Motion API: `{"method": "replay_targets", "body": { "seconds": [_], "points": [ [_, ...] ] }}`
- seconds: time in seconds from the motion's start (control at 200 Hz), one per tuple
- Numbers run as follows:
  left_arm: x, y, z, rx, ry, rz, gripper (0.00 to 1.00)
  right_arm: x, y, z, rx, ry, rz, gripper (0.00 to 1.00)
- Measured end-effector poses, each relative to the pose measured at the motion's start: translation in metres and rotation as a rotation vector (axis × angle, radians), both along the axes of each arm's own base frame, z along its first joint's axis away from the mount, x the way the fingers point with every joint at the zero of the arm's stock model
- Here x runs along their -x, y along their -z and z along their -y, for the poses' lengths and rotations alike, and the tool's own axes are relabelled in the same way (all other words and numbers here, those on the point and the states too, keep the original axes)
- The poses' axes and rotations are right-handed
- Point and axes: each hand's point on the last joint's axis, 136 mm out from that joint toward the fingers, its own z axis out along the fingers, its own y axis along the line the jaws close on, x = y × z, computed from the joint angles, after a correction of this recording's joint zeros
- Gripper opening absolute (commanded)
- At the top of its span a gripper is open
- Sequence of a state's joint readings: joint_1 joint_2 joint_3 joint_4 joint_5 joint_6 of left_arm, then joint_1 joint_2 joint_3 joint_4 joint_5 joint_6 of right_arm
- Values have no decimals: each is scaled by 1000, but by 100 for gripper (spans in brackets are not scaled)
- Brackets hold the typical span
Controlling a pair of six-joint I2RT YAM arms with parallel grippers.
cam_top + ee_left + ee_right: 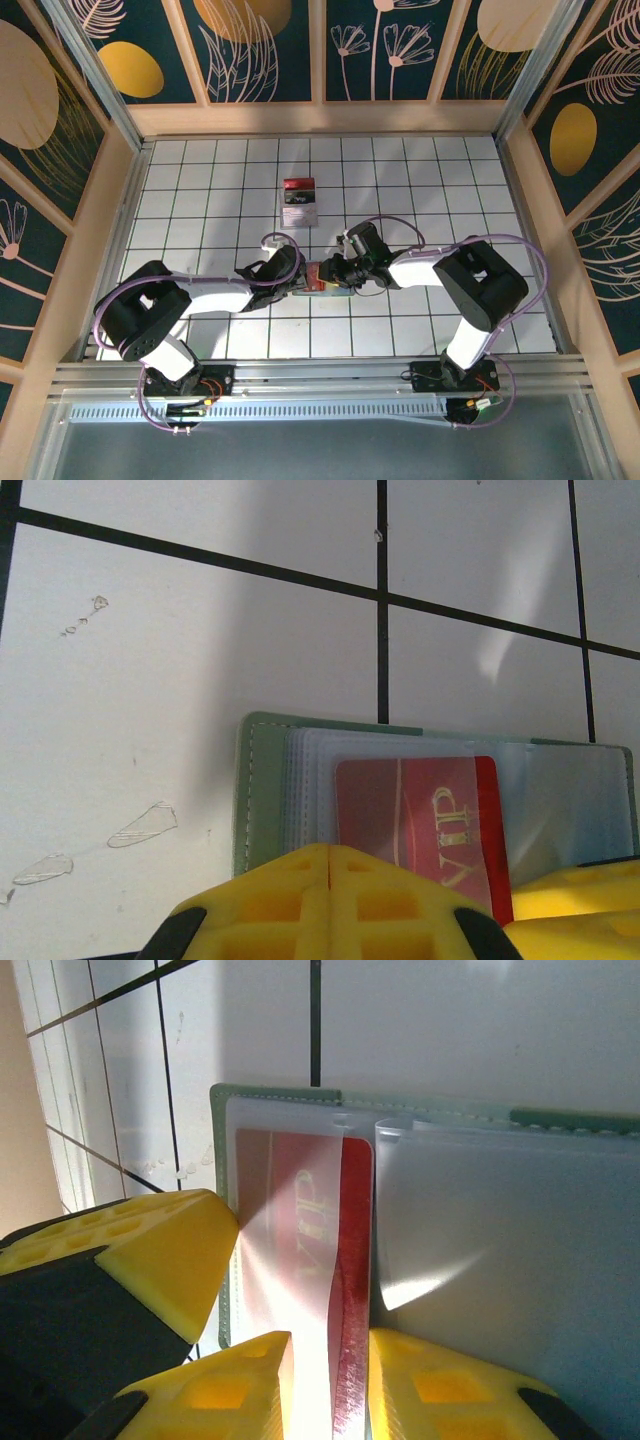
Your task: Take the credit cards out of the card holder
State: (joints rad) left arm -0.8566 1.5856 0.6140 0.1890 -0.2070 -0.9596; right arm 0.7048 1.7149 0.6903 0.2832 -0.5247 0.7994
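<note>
The card holder (318,277) lies open on the tiled table between my two grippers. Its pale green rim (262,780) frames clear sleeves. A red credit card (420,820) marked VIP sits in one sleeve. My left gripper (330,852) is shut, its joined yellow tips resting on the holder's near edge beside the card. The right gripper (330,1400) comes from the opposite side, its jaws parted narrowly around the card's (352,1260) bent-up red edge and the sleeve flap. Both grippers meet over the holder in the top view, left (300,278) and right (336,274).
A red-topped block with a whitish base (299,202) lies about two tiles beyond the holder. Wooden walls (100,230) enclose the table on three sides. In the right wrist view the left gripper's yellow finger (150,1250) sits close to the holder's left rim.
</note>
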Motion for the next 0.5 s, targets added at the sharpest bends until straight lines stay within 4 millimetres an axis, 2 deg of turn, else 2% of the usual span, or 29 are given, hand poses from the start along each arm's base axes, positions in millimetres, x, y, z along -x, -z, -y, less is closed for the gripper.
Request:
{"method": "replay_targets", "body": {
  "seconds": [0.19,0.5],
  "points": [
    [0,0,0,14,-9,0,0,0,1,0,-12,19,-14,23],
    [0,1,0,21,-14,3,0,5,3,3,-85,49,-63,5]
  ]
}}
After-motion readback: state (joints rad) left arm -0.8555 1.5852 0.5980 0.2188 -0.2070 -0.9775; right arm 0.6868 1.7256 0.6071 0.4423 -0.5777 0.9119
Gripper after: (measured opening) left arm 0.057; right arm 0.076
